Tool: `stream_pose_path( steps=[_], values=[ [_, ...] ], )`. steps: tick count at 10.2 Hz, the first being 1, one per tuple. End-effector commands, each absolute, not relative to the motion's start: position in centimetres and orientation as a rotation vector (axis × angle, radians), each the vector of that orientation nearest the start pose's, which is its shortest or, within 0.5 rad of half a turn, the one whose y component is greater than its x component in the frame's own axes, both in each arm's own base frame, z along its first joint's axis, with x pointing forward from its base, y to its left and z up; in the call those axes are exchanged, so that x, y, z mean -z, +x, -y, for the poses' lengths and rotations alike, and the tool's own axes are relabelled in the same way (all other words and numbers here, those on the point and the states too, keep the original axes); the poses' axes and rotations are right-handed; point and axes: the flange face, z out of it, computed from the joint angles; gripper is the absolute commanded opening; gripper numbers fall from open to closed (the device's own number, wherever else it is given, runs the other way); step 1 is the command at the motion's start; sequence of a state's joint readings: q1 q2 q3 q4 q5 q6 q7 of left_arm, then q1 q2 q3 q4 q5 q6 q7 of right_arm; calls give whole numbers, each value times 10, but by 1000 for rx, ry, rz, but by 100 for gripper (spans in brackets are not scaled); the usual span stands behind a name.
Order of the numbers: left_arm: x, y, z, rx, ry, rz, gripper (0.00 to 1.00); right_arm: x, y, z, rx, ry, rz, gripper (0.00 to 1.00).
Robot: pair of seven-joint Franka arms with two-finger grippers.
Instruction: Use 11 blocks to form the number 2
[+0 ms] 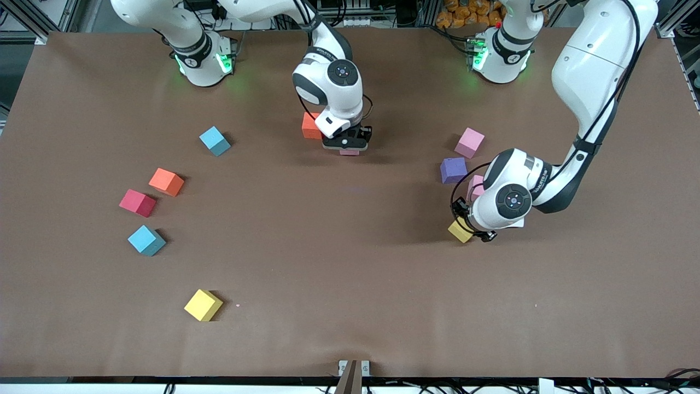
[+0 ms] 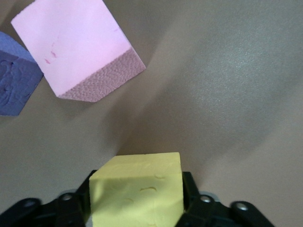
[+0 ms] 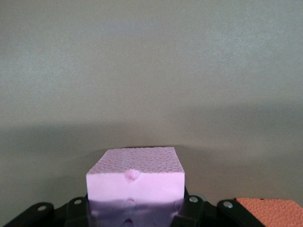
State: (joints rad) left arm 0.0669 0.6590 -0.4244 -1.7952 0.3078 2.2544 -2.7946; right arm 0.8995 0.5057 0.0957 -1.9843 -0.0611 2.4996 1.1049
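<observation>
My right gripper [image 1: 348, 146] is shut on a pink block [image 3: 135, 182] low at the middle of the table, right beside an orange block [image 1: 310, 126], whose corner shows in the right wrist view [image 3: 270, 213]. My left gripper [image 2: 137, 205] is closing on a yellow block [image 2: 137, 187] toward the left arm's end; the black fingers [image 2: 191, 198] stand at both its sides. That yellow block [image 1: 460, 231] peeks out under the left hand. Close to it lie a pink block [image 2: 71, 42] and a purple block [image 2: 14, 85]. No number 2 shows in these views.
Toward the left arm's end lie another pink block [image 1: 469, 142] and the purple block [image 1: 453, 170]. Toward the right arm's end are two light blue blocks [image 1: 215, 140] [image 1: 146, 240], an orange block [image 1: 167, 181], a red block [image 1: 138, 203] and a yellow block [image 1: 203, 305].
</observation>
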Motion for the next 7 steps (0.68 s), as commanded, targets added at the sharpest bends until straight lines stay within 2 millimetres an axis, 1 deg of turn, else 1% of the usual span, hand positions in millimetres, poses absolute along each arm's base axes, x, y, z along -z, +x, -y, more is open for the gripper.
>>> stream_pose_path(
  steps=[1, 3, 4, 5, 6, 7],
  values=[
    [-196, 604, 210, -46, 1100, -3060, 39, -202, 335, -510, 15, -3137, -118, 51],
    [-203, 603, 218, -81, 1177, -3016, 39, -201, 335, -509, 13, -3139, -123, 51],
    [-207, 600, 227, -102, 1263, -2974, 39, -201, 335, -510, 14, -3135, -123, 52],
    [-211, 595, 243, -102, 1415, -2900, 39, -200, 338, -508, 16, -3130, -134, 53],
    [-215, 591, 256, -103, 1532, -2836, 40, -200, 339, -508, 16, -3132, -135, 54],
    [-225, 588, 268, -97, 1643, -2755, 40, -200, 339, -508, 16, -3132, -135, 58]
  ],
)
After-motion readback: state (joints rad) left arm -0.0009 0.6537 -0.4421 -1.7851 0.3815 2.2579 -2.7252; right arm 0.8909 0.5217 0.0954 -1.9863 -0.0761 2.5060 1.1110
